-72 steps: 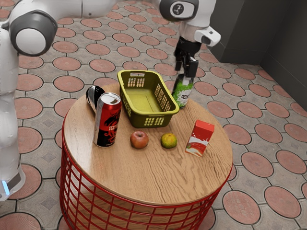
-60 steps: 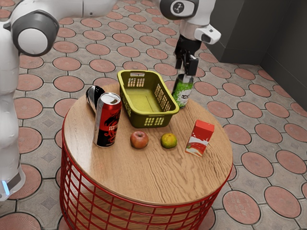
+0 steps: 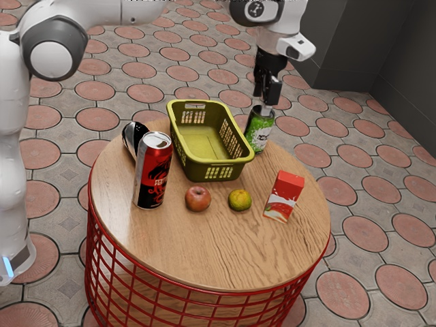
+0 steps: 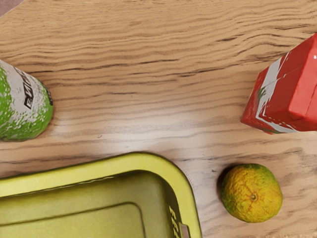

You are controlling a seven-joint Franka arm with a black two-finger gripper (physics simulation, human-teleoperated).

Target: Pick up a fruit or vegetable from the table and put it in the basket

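The gripper hangs above the table, wide or narrow I cannot tell; lower than it, the mandarin and apple lie outside the basket

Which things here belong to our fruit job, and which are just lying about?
For the job:
- olive-green plastic basket
- round red apple
- yellow-green citrus fruit (either fruit qualifies)

Lying about:
- tall red-and-black can
- green-and-white cylindrical container
- red-and-white carton
- glossy black-and-white object
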